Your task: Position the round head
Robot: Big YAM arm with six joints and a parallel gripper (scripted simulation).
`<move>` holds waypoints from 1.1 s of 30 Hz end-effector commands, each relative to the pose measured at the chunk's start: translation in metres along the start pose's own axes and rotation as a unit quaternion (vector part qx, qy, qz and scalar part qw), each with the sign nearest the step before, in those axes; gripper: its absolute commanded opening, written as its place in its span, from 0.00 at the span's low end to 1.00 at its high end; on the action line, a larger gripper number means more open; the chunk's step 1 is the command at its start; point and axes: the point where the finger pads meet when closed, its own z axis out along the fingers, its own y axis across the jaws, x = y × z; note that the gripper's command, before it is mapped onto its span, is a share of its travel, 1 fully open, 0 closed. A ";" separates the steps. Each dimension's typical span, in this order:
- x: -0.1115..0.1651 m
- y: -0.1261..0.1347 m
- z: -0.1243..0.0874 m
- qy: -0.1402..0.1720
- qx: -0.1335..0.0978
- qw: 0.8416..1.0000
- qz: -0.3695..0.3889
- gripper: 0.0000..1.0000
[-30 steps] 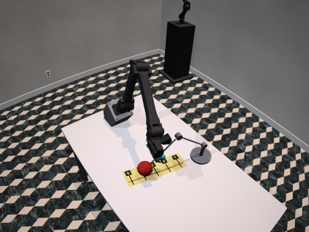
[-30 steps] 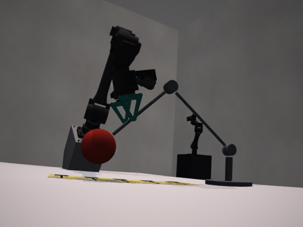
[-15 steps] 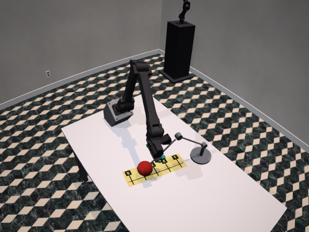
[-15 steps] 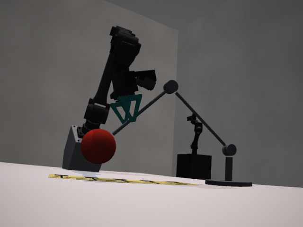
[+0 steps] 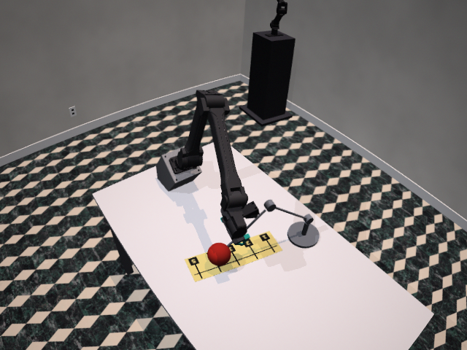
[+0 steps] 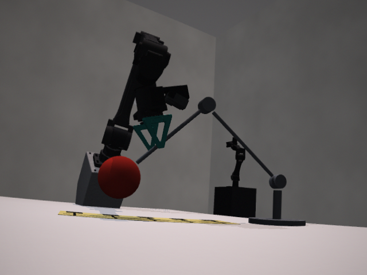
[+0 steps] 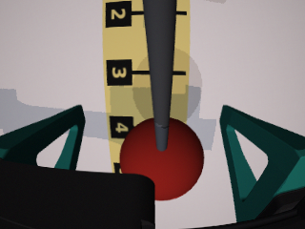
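Observation:
The lamp's round red head (image 5: 219, 254) hangs above the yellow strip (image 5: 233, 256), off the bench, as the side view shows (image 6: 118, 176). In the wrist view the head (image 7: 162, 159) covers the strip just past the number 4 (image 7: 121, 128). The lamp's grey outer rod (image 6: 168, 134) runs up to an elbow joint (image 6: 206, 105); a second rod drops to a lower joint (image 6: 277, 181) above the round foot (image 5: 303, 234). My gripper (image 6: 154, 145) is open, its green fingers on either side of the outer rod with a gap, a little above the head. In the wrist view the gripper (image 7: 152, 153) straddles the rod without touching it.
My arm's grey base (image 5: 176, 171) stands at the far end of the white bench. A black pedestal with another arm (image 5: 271, 75) stands on the floor beyond the bench. Strip numbers 2 (image 7: 117, 14) and 3 (image 7: 120, 72) show uncovered.

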 end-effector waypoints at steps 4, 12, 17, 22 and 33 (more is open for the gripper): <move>-0.002 -0.003 -0.004 0.000 0.006 1.000 -0.003 1.00; -0.001 -0.002 -0.004 0.000 0.005 1.000 -0.002 1.00; -0.001 -0.002 -0.003 0.000 0.004 1.000 -0.002 1.00; -0.001 -0.002 -0.003 0.000 0.004 1.000 -0.002 1.00; -0.001 0.000 -0.002 0.000 0.003 1.000 -0.001 1.00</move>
